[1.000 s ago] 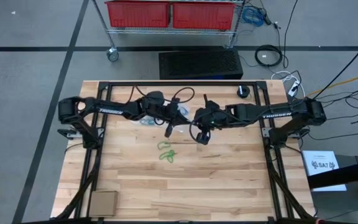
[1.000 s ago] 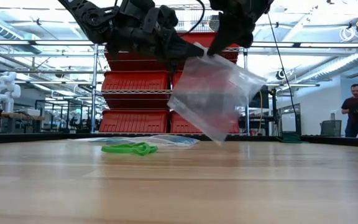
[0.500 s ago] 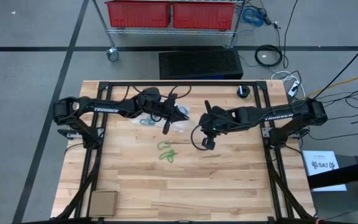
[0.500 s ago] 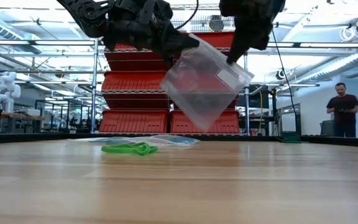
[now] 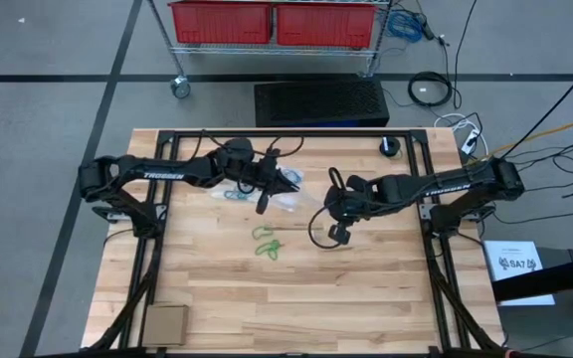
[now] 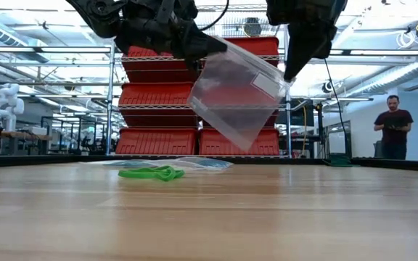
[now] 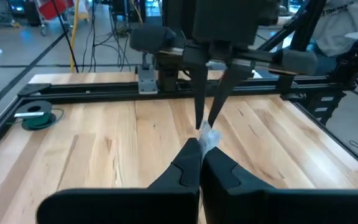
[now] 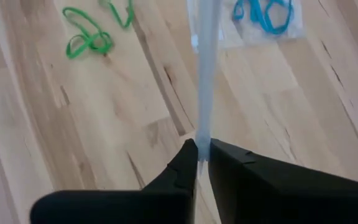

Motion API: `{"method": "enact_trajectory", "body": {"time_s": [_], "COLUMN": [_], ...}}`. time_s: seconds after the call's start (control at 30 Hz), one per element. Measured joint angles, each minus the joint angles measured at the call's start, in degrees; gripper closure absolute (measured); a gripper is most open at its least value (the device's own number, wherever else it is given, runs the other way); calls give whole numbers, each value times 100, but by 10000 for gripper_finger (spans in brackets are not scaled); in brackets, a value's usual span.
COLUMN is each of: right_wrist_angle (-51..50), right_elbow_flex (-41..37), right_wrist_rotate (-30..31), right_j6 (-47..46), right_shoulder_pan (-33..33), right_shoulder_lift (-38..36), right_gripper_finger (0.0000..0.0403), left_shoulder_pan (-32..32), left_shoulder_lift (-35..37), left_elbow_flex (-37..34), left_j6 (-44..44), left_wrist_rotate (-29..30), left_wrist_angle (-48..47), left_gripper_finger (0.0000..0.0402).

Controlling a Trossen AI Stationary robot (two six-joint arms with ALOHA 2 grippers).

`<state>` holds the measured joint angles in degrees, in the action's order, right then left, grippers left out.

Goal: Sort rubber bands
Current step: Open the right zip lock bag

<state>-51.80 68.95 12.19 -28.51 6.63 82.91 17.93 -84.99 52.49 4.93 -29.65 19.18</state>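
Observation:
A clear plastic bag [image 6: 234,98] hangs in the air over the table's middle, held between my two grippers. My left gripper [image 6: 207,48] is shut on its upper left corner and my right gripper [image 6: 289,71] is shut on its upper right end. Whether the bag holds any dark bands I cannot tell. Green rubber bands [image 5: 265,244] lie loose on the wood below, also seen in the right wrist view [image 8: 89,37]. Blue rubber bands [image 8: 263,15] lie in a second clear bag [image 5: 235,192] flat on the table under the left arm. My left gripper pinches the clear bag's top corner [image 7: 207,134] between its two fingers, coming at it from the table's left and slanting down. The bag is lifted clear and hangs below. My right gripper pinches the bag's top edge [image 8: 204,134] at its right end, fingers slanting down from above right. The bag hangs edge-on below them, clear of the table.
A flat cardboard piece [image 5: 165,323] lies at the near left corner. A small black round thing [image 5: 390,147] sits by the far right rail, a roll of green wire. Black frame rails [image 5: 157,249] run along both sides. A person [image 6: 392,130] stands far behind.
My right gripper has moved toward the table's right edge, away from the left gripper, still shut on the bag. The bag, which hung slanting down to the right from two grippers close together, is now drawn out between them with its top edge spread.

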Motion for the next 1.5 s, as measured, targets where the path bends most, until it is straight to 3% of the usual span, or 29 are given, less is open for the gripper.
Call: {"method": "enact_trajectory", "body": {"time_s": [0.3,0.47,0.6,0.77,1.1,1.5], "right_wrist_angle": [-832,57,875,1797,2999,3150], "right_elbow_flex": [-24,-94,-327,-597,-938,-941], "right_wrist_rotate": [-302,-381,-174,685,713,1031], "right_j6": [-371,75,594,986,1446,1483], "right_shoulder_pan": [25,31,24,28,13,57], "right_shoulder_lift": [4,4,7,7,197,187], "right_gripper_finger": [283,249,281,387,402,403], "left_shoulder_pan": [-84,-271,-413,-470,-472,-472], "left_shoulder_lift": [13,12,9,7,0,-2], "left_elbow_flex": [-459,-733,-778,-782,-787,-787], "left_j6": [-236,-380,-437,-437,-455,-459], "left_wrist_rotate": [317,376,482,514,592,592], "left_wrist_angle": [-164,107,139,151,217,140], "left_gripper_finger": [402,401,402,402,402,402]}}
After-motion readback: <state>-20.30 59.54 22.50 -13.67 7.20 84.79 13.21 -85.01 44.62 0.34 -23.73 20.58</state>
